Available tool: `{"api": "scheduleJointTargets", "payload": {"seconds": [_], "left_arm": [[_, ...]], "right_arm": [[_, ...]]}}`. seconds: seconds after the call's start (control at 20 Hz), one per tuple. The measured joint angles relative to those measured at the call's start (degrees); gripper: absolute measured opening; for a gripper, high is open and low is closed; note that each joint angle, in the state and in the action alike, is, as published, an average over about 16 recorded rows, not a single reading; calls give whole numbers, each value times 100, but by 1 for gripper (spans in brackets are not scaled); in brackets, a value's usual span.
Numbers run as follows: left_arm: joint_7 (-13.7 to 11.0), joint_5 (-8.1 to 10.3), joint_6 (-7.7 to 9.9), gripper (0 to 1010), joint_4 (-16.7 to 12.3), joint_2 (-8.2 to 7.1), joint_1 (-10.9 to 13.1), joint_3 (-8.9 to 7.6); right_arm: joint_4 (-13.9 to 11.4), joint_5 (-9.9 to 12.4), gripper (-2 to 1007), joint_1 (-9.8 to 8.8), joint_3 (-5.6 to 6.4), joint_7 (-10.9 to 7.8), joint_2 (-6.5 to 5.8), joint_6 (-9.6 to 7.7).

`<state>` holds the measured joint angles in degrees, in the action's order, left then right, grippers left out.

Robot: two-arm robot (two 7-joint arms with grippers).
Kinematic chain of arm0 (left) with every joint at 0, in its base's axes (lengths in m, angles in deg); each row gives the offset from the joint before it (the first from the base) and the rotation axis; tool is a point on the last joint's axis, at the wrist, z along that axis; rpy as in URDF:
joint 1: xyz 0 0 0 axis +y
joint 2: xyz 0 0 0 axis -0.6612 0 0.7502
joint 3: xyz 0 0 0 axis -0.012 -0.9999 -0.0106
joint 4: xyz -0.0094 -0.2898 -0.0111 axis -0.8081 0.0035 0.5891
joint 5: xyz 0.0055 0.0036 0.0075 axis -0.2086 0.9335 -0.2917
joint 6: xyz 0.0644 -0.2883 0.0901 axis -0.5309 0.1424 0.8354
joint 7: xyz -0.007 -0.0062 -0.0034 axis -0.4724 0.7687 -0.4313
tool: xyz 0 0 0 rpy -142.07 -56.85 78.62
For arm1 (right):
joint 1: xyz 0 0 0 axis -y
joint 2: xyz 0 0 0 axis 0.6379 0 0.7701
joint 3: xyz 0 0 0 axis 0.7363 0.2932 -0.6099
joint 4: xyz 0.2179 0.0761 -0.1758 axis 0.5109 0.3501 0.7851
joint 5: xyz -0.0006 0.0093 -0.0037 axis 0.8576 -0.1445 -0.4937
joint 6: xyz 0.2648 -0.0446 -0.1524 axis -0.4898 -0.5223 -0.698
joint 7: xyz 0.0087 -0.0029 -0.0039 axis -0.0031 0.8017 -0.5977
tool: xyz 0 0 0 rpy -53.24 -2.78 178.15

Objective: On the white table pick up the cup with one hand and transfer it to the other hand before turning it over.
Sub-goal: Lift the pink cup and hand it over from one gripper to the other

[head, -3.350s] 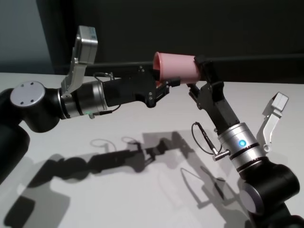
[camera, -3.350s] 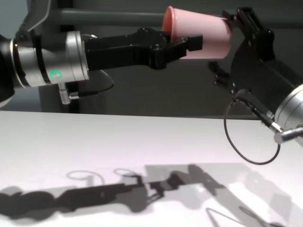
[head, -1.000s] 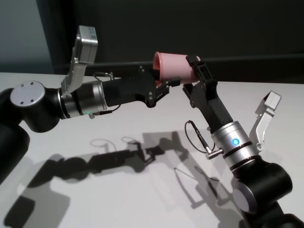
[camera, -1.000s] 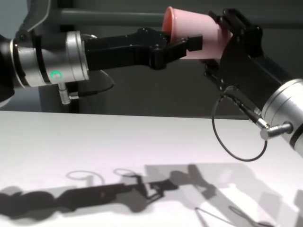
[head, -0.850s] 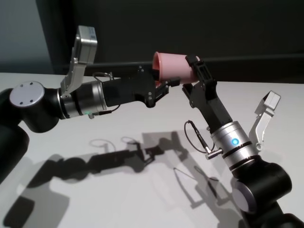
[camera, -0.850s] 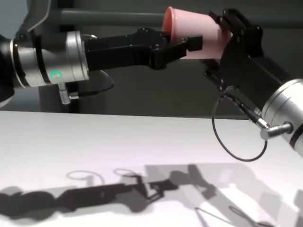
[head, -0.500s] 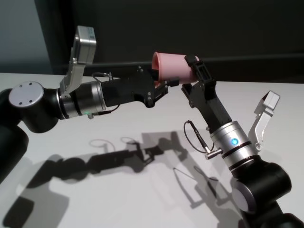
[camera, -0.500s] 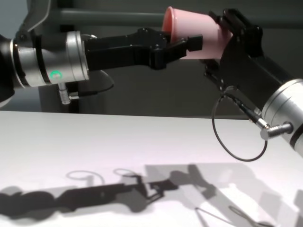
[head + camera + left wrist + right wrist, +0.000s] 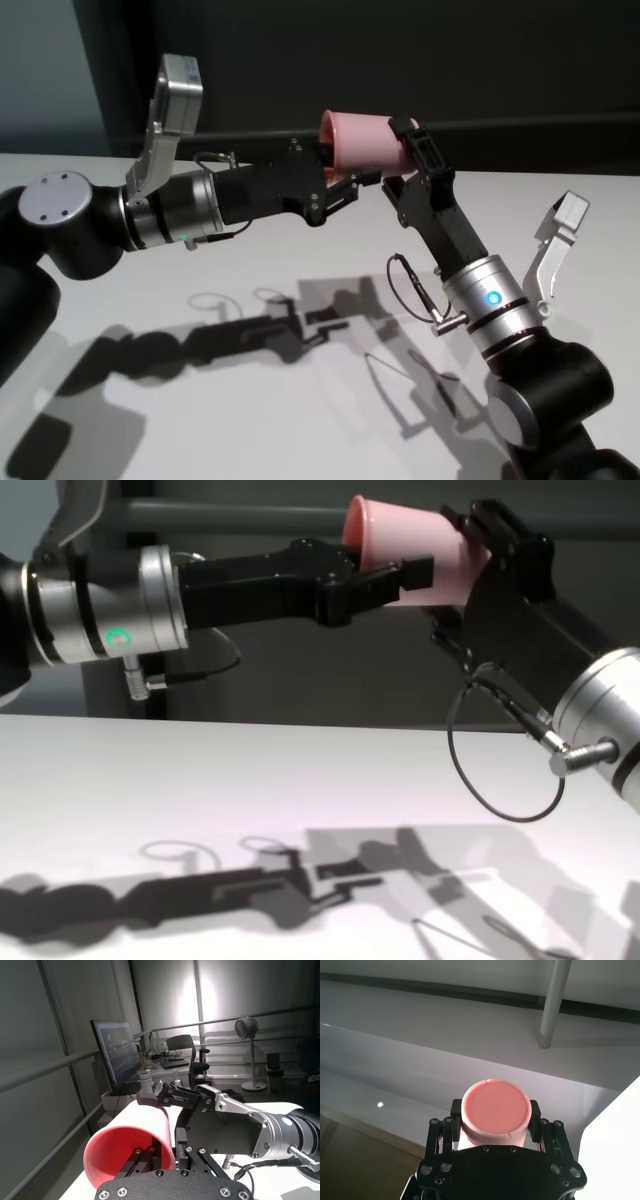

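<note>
Chest view: the pink cup [image 9: 425, 555] hangs on its side, high above the white table [image 9: 300, 810], between both arms.

The right gripper [image 9: 492, 1127] is clamped on the cup's base end, a pad on either side of the wall. The left gripper [image 9: 400, 575] sits at the rim end with one finger inside the mouth and one outside, and whether it grips or has let go cannot be told. The handover looks nearly done; the left fingers should part fully and draw straight back along the cup's axis, so the rim is not dragged, before the right wrist rolls it over.
</note>
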<state>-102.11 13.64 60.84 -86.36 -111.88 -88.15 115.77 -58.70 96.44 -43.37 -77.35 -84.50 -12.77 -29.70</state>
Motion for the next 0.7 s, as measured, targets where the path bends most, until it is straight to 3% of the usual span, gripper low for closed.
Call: {"api": "scheduleJointTargets", "payload": {"seconds": [0.7], "left_arm": [[0, 0, 0, 647, 0, 0, 0, 0]], "right_arm": [[0, -1, 742, 0, 0, 0, 0, 0]]}}
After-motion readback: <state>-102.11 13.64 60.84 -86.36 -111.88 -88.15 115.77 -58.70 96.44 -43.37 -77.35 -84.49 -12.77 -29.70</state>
